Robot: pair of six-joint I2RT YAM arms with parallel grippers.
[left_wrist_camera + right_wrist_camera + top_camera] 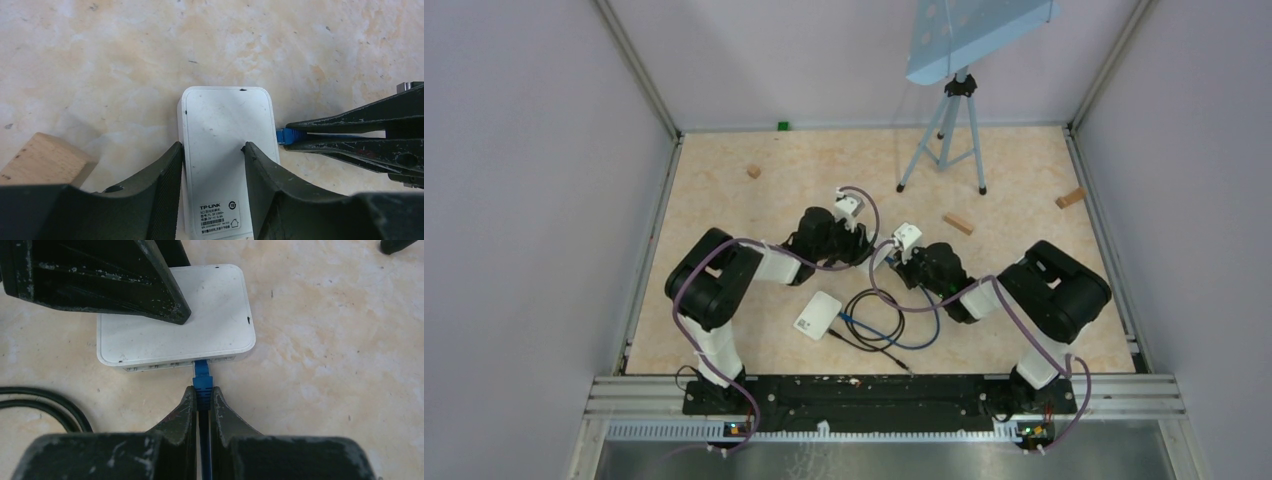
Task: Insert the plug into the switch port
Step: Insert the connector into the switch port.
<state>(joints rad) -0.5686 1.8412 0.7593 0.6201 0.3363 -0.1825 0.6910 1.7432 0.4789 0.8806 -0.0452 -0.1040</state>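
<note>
Plug (202, 375): blue, nose at the front face of the switch, lined up with a port near the middle of the row. Looks partly entered, cannot tell if it is seated.
Right tool (202, 390): clenched tight on the plug's rear boot, blue cable running back between the fingers.
Black cable (45, 405): loops on the surface (325, 365) to the left of the right tool, apart from the plug.
Switch (215, 315): white box lying flat, port row facing the right tool.
Left tool (212, 147): jaws parted, not clamped across the box. One finger runs along the switch's edge, the other lies over its top face. Reads as bracing, but contact cannot be confirmed.
Wooden block (42, 157): beside the left tool, clear of the switch.
Tripod (944, 130): far end of the surface, well apart.
Risk 1: the switch slides back under the push if the left tool's brace is loose, so the plug never clicks in.
Risk 2: the plug goes in tilted and jams on the port lip, since the grip is far back on the boot.
Risk 3: the cable drags the plug out on release.
</note>
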